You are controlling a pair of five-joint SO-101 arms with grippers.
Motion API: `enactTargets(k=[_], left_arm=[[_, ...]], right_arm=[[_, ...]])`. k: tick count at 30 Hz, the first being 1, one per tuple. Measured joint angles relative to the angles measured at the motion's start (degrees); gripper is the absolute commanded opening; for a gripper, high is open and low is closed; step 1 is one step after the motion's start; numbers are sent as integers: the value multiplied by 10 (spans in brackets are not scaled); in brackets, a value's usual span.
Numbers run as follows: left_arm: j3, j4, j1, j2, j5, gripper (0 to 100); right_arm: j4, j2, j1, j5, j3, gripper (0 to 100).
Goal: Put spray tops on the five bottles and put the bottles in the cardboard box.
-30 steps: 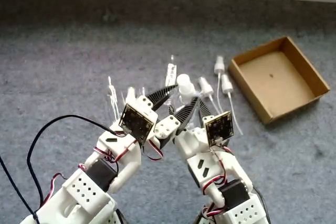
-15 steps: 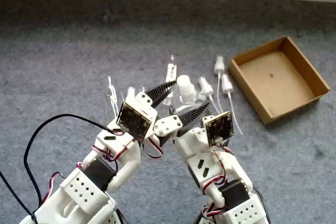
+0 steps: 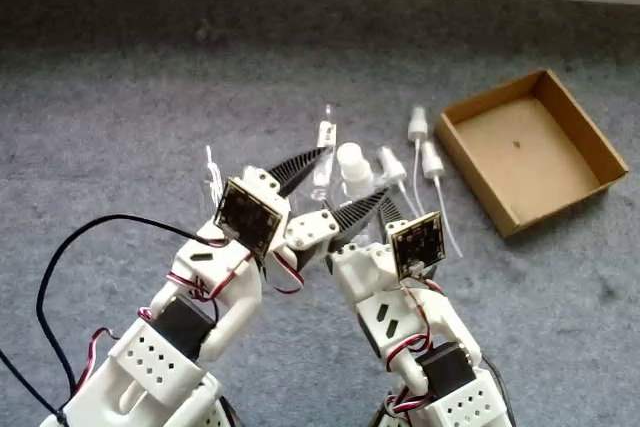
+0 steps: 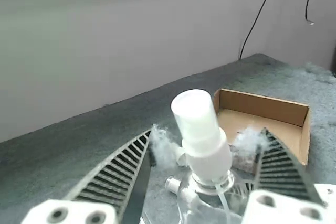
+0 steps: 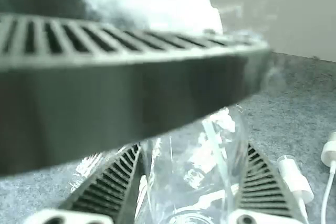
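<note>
The left pincer (image 4: 208,131) stands wide apart, one finger on each side of the white spray top (image 4: 202,129). There is a clear gap on both sides, so neither finger touches it. Tufts of pale lint cling to both fingertips. The spray top sits upright on the neck of a clear bottle (image 5: 194,182), and its thin tube runs down inside the glass. The right pincer (image 5: 193,148) is clamped on this bottle lower down, with its ribbed fingers pressed against the two sides of the body. In the right wrist view, one finger (image 5: 131,77) of the left pincer crosses close in front, level with the bottle's shoulder. From above, the two arms meet near the middle of the grey carpeted table (image 3: 120,97). The left arm comes in from the near left and the right arm from the near side. The capped bottle stands between them, at the tips of the left pincer. Just right of it lie further spray tops (image 3: 418,125) with their long tubes trailing toward the near side. Another clear bottle (image 3: 325,137) lies just beyond the left pincer's far finger, and a second one (image 3: 213,182) is at that arm's left. The cardboard box (image 3: 477,177) sits open at the right of the table. It is beyond the loose tops and apart from both pincers, and its brown floor shows.
</note>
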Motion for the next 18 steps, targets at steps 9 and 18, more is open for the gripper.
enactTargets(k=[9,18], left_arm=[[0,0,-12,0,0,164],[0,-37,-14,0,0,5]], right_arm=[[0,0,0,0,0,200],[0,0,0,0,0,200]])
